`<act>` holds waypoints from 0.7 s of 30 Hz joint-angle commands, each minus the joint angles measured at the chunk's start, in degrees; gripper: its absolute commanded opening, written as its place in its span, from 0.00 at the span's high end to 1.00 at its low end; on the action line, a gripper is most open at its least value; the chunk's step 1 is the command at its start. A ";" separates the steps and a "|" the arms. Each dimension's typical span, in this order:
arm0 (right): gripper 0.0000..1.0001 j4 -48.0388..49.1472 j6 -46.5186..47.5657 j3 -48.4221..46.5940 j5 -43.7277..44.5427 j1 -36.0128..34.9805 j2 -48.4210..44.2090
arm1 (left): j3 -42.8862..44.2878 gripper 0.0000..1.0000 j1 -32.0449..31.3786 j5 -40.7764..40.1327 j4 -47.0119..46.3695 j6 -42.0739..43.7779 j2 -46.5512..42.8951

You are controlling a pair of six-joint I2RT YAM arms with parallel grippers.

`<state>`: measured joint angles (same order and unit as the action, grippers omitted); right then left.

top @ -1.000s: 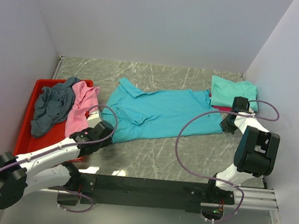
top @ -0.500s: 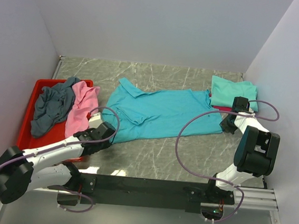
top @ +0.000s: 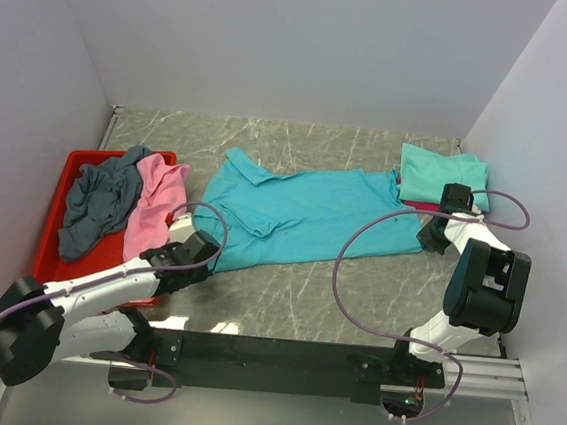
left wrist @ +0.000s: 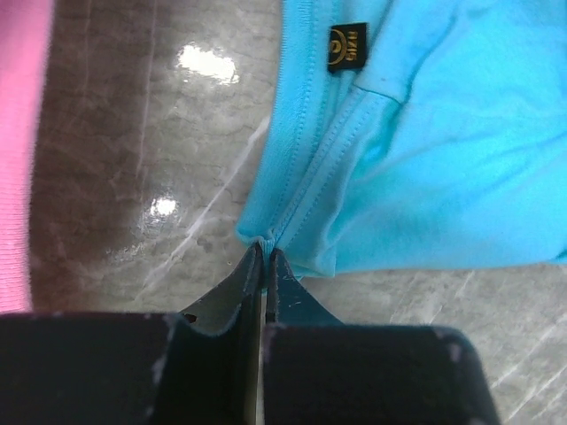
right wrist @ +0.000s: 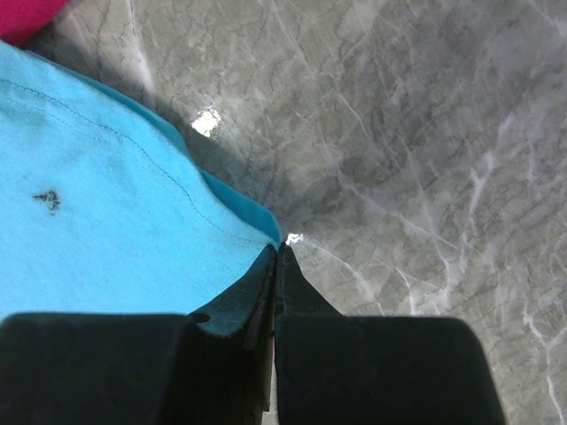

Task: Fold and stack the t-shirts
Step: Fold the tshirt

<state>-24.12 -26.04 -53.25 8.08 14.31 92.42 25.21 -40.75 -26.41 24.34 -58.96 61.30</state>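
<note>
Since 1 s ago: small move of left arm (top: 106, 284) down and toward 3 o'clock, no further shift in last half second. No change at right arm (top: 483, 282) or in cloth layout.

Left jaws pressed shut, pinching hem corner of turquoise t-shirt (top: 303, 214) at its 7 o'clock end. Tips right on side seam in wrist view, small black label (left wrist: 346, 48) further up hem.

Right jaws likewise closed, gripping opposite hem corner at shirt's 3 o'clock end, tips low over bench (top: 286, 293). Tiny dark mark (right wrist: 47, 200) on cloth nearby.

Turquoise t-shirt spread flat mid-bench, collar toward 10 o'clock, not yet folded.

Pink t-shirt (top: 154, 205) and slate-grey t-shirt (top: 98, 205) crumpled in red tray (top: 48, 240) at 9 o'clock side of bench. Pink one draped over tray's right rim, just beside left jaws.

Mint-green t-shirt (top: 443, 173) folded at 2 o'clock corner, on top of crimson t-shirt (top: 420, 205). Only thin crimson edge visible, right against turquoise cloth.
</note>
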 commanded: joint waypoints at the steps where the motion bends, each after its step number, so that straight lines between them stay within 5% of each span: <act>1: 1.00 0.13 0.55 -2.73 2.38 0.64 -0.40 | 3.70 0.99 -0.29 1.97 0.80 3.67 -1.01; 21: 1.00 -1.37 0.99 -7.65 3.88 2.39 2.94 | 16.53 0.99 -5.39 -1.45 20.39 1.92 6.91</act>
<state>-25.63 -25.78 -58.19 10.26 15.79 94.76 39.05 -45.19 -25.41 39.86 -55.42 68.40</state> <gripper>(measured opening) 0.009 0.060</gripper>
